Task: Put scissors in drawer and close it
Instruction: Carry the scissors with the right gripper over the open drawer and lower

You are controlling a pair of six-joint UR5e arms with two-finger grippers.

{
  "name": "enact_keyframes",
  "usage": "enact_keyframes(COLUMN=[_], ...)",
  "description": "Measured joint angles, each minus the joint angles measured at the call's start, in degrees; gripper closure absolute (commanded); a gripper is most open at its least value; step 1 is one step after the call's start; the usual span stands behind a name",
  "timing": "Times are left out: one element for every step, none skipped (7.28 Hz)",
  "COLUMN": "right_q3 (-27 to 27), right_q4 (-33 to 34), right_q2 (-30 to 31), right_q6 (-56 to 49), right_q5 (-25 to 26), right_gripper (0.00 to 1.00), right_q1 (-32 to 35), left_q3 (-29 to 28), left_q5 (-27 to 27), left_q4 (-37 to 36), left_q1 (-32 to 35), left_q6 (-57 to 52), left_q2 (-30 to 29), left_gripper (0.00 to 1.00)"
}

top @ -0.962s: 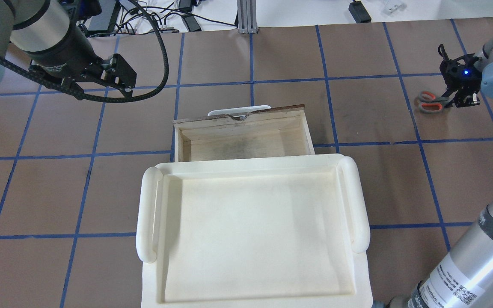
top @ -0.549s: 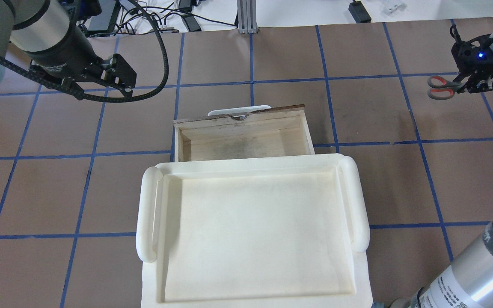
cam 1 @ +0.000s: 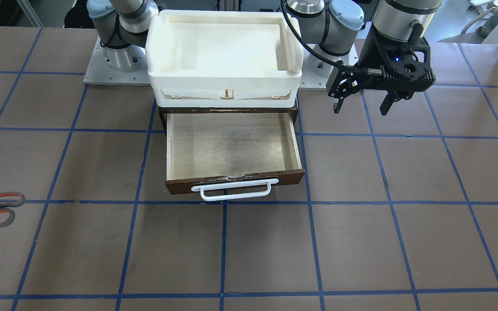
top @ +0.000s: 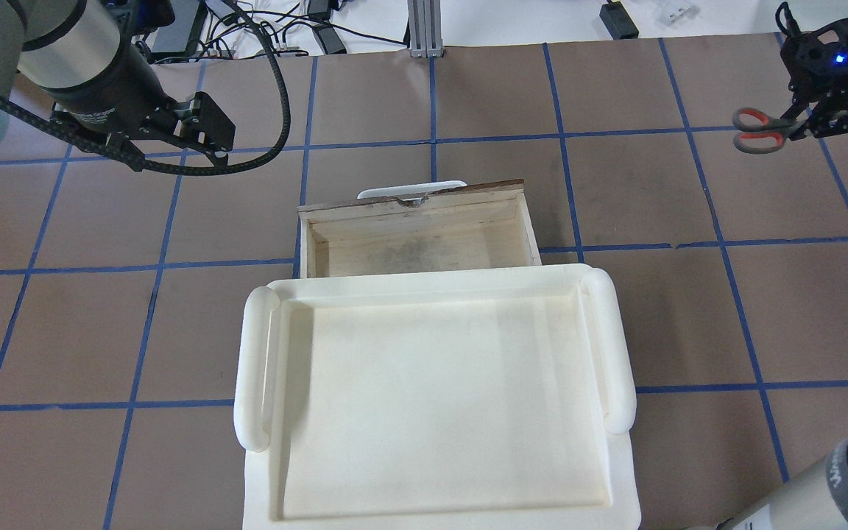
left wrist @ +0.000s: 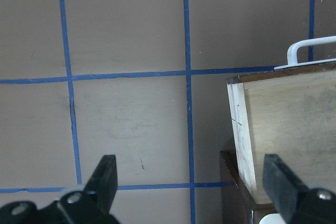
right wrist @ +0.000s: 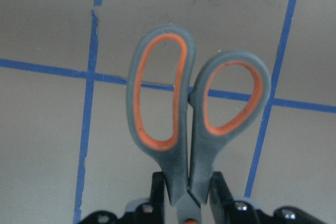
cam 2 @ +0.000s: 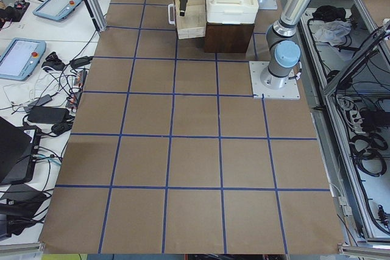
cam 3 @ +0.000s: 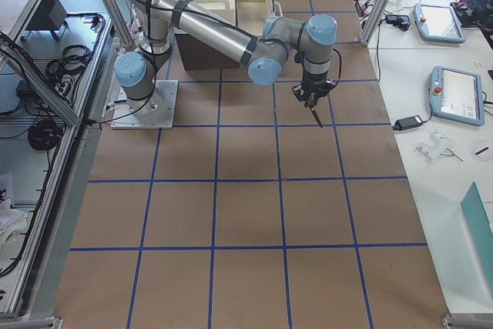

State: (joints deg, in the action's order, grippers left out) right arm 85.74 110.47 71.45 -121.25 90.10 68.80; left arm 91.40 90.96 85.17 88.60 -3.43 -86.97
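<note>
Blades of the scissors lie hidden within the right end effector.

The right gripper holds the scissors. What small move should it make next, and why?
Probably it should carry the scissors sideways toward the open drawer. The right gripper is shut on them and holds them clear of the table, far off to the drawer's side. The drawer is pulled out and looks empty, so nothing seems to need doing first.

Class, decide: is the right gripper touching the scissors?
Touching. The right wrist view shows the right gripper pinching the scissors on both sides, just below the handle loops.
</note>
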Motion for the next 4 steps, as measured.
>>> enact_keyframes(right_q3=[0.12, 0.22, 0.26, 0.28], right_q4=[-2.8, -5.24, -6.72, -7.62], right_q2=[2.19, 3.82, 5.03, 5.62], right_q6=[3.39, 7.5, 12.93, 19.04], right_q5=[1.27, 1.61, 1.53, 1.5], right_gripper=[1.0, 1.0, 1.0, 1.0], right_q1=[3.85, 7.68, 12.07, 17.48], left_q3=[0.0, 0.0, 0.0, 0.0], left_q5=[0.0, 0.0, 0.0, 0.0], left_q4=[0.0, 0.0, 0.01, 0.05], left_q1=[0.0, 0.0, 0.0, 0.0], left_q6=[0.0, 0.0, 0.0, 0.0], left_q2=[0.01, 0.01, -0.01, -0.03], left_gripper=[0.0, 0.0, 0.0, 0.0])
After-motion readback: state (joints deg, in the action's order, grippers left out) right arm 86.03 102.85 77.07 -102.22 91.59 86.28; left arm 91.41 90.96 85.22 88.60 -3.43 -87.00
